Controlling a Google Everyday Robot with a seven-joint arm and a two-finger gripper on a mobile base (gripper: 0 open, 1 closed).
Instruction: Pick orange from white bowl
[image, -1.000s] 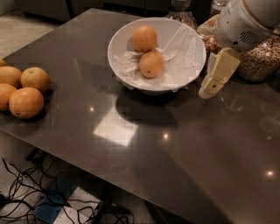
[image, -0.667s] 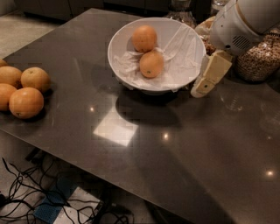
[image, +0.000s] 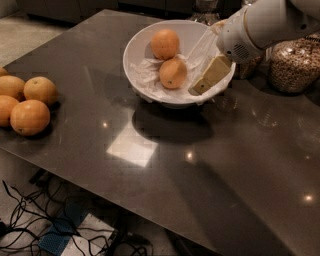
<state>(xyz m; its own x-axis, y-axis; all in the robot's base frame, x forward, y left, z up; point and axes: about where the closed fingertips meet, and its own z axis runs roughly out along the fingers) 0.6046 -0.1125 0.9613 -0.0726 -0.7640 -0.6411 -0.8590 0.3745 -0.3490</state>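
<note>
the dark table (image: 225, 165) fills most of my view, glossy, with light spots on its top. the robot's white arm (image: 270, 25) comes in from the far right and angles down toward the left. under it, at the far middle of the table, sits the white bowl (image: 131, 55), wide and shallow, lined with crumpled white paper (image: 145, 75). behind the arm on the far right stands a glass jar (image: 295, 65) of cereal, well apart from the bowl's contents. at the left edge of the table i see a cluster of oranges (image: 30, 117), touching one another and far from the bowl. below the near edge, cables (image: 20, 220) lie tangled on the floor.

the gripper (image: 205, 82), cream coloured, hangs tilted over the right inner side of the bowl, its tip pointing down and left above the paper. i cannot tell how far open it is from here, and i see nothing in its hold.

the orange (image: 165, 44) rests in the far part of the bowl, round and evenly coloured, apart from the gripper. a second orange (image: 173, 73) lies just nearer, touching or almost touching the first, and just left of the gripper's tip with a narrow gap between them.
</note>
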